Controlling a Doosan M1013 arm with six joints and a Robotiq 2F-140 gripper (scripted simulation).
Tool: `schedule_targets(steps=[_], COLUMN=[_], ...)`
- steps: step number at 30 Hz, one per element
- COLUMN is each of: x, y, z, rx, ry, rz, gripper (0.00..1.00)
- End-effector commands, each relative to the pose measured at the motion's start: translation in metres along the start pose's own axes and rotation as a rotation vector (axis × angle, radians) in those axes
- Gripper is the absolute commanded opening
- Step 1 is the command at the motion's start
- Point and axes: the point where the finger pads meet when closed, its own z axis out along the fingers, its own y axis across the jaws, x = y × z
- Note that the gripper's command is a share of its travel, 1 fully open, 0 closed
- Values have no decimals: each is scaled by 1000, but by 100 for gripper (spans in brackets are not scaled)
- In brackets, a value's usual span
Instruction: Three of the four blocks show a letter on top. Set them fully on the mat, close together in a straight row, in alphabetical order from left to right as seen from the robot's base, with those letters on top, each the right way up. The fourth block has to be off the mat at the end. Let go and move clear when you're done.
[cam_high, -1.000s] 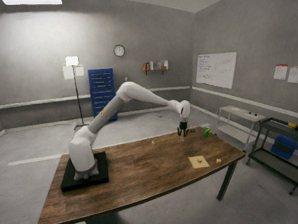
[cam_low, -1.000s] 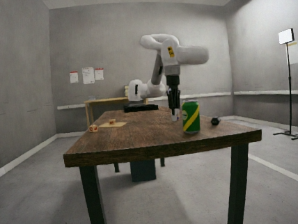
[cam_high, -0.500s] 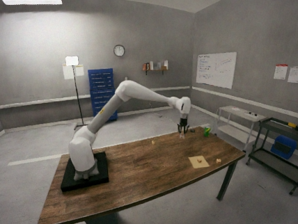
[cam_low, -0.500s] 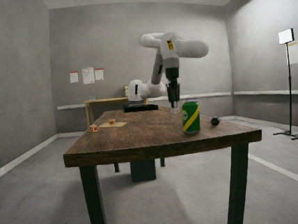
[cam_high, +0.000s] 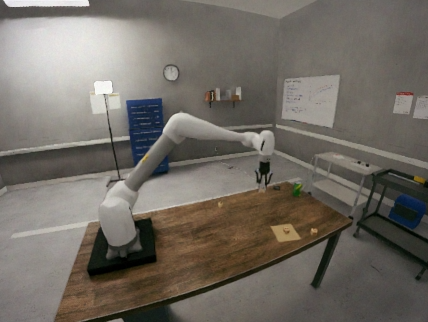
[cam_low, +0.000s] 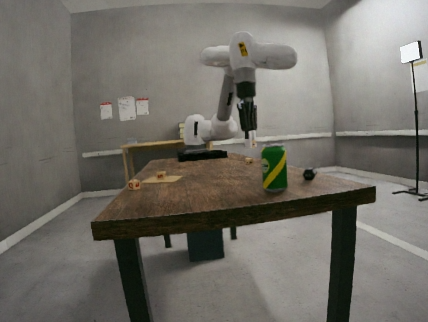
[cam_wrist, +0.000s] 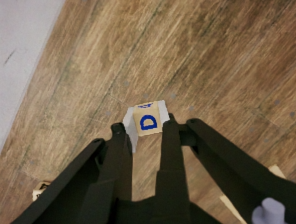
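Observation:
My gripper (cam_high: 262, 188) (cam_low: 251, 142) (cam_wrist: 148, 113) is shut on a wooden block with a blue D on top (cam_wrist: 148, 121), held above the table's far side in the top view. The tan mat (cam_high: 281, 237) (cam_low: 172, 179) lies nearer the front there; pale parts of it show at the lower right in the wrist view. One block (cam_high: 286, 230) (cam_low: 160, 174) sits on the mat. Another block (cam_high: 314, 231) (cam_low: 134, 185), with red letters on its sides, stands off the mat beside it. A further block (cam_high: 220, 204) (cam_low: 249, 160) (cam_wrist: 40, 191) lies toward the robot's base. Their top letters are too small to read.
A green and yellow can (cam_high: 297, 189) (cam_low: 274, 167) stands near the table's far end. A small dark object (cam_high: 277, 188) (cam_low: 309, 173) lies near it by the table's edge. The wooden table (cam_high: 200, 250) (cam_low: 215, 195) carries the robot's black base plate (cam_high: 147, 250).

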Motion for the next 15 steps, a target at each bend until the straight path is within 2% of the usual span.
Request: schedule_targets(steps=[1, 8, 13, 15], x=[0, -1, -16, -16], y=[0, 2, 16, 16], z=[-2, -2, -2, -2], rx=[-1, -1, -1, -1], ry=[2, 2, 2, 2], rz=[0, 21, 192, 192], gripper=[24, 24, 24, 24])
